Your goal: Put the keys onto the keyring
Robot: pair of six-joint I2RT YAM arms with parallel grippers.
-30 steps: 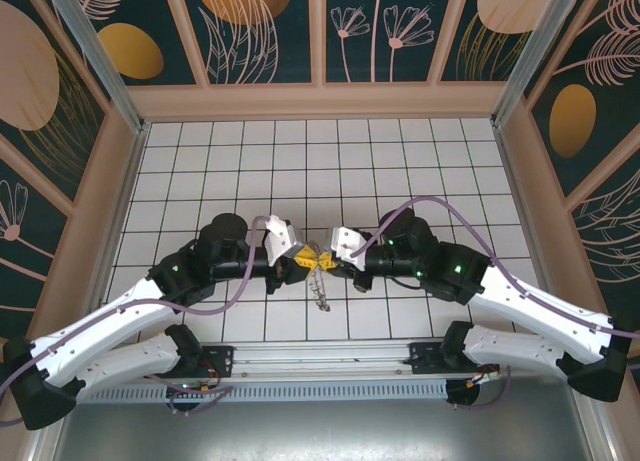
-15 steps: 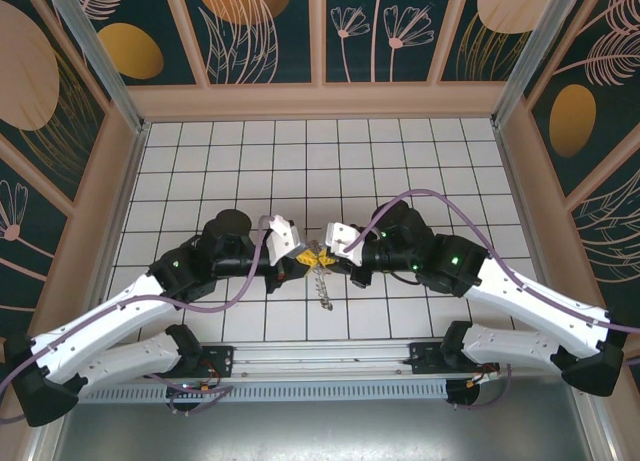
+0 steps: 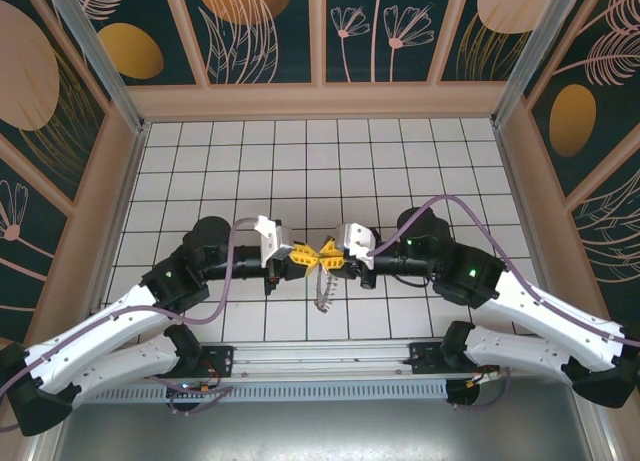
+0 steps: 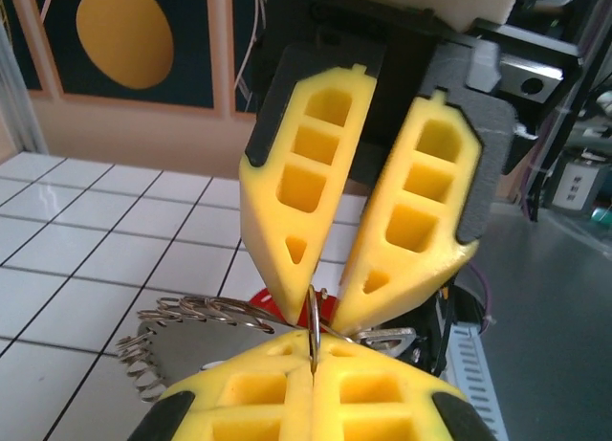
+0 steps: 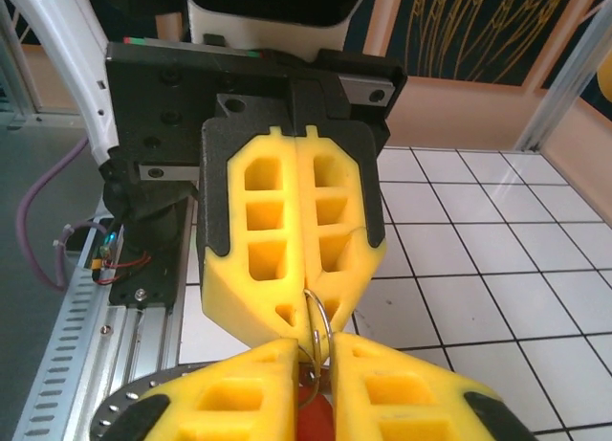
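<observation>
My left gripper (image 4: 313, 345) is shut on a thin wire ring of the keyring, held edge-on between its yellow pads. The keyring's spring-like coil (image 4: 182, 312) trails off to the left, and in the top view it hangs (image 3: 322, 291) below the two grippers. My right gripper (image 5: 316, 350) faces the left gripper (image 5: 306, 315) tip to tip. Its jaws stand slightly apart around the same ring. The key's red head (image 4: 258, 302) sits just behind the ring and shows below the right jaws (image 5: 316, 427). A silver metal piece (image 4: 387, 341) lies beside it.
The white tiled floor (image 3: 320, 161) stretches behind the grippers to the patterned walls. A metal rail (image 3: 320, 366) runs along the near edge between the arm bases. A grey round plate (image 5: 120, 407) shows under the right gripper.
The left gripper has shut on the ring. The right jaws have parted a little. Both wrists have turned, so the yellow fingers now meet tip to tip over the same spot.
</observation>
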